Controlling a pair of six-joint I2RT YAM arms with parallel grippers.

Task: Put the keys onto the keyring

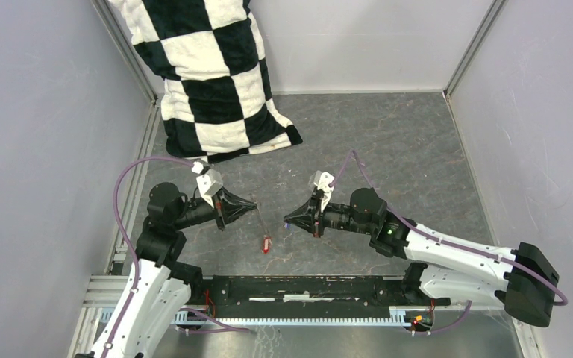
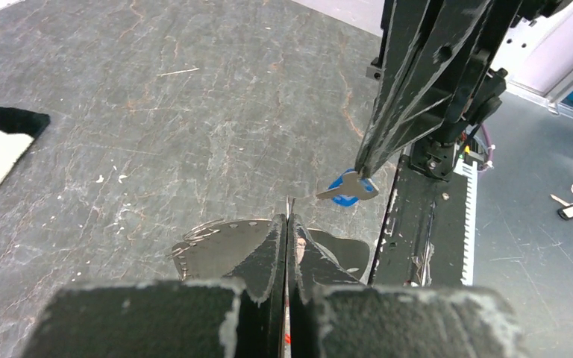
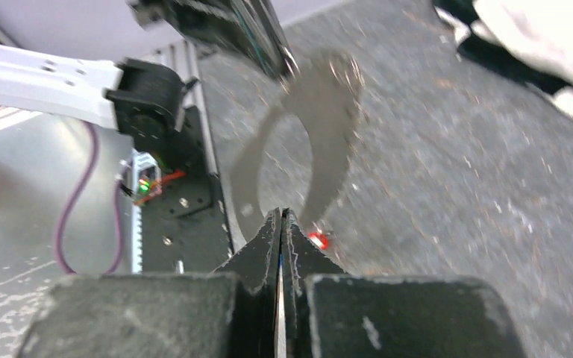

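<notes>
My left gripper (image 1: 254, 204) is shut on the keyring (image 1: 260, 218), a thin grey hoop that hangs down from its fingertips. In the left wrist view the left gripper (image 2: 289, 220) shows the ring as a wide grey curve behind its fingertips. My right gripper (image 1: 286, 221) is shut on the blue key (image 2: 351, 188), whose metal part points toward the ring a short way to its left. In the right wrist view the right gripper (image 3: 280, 212) faces the blurred hoop (image 3: 336, 127). The red key (image 1: 266, 244) hangs from the ring and also shows in the right wrist view (image 3: 315, 239).
A black-and-white checkered pillow (image 1: 216, 74) leans in the back left corner. Grey walls enclose the table on three sides. A black rail (image 1: 313, 287) runs along the near edge between the arm bases.
</notes>
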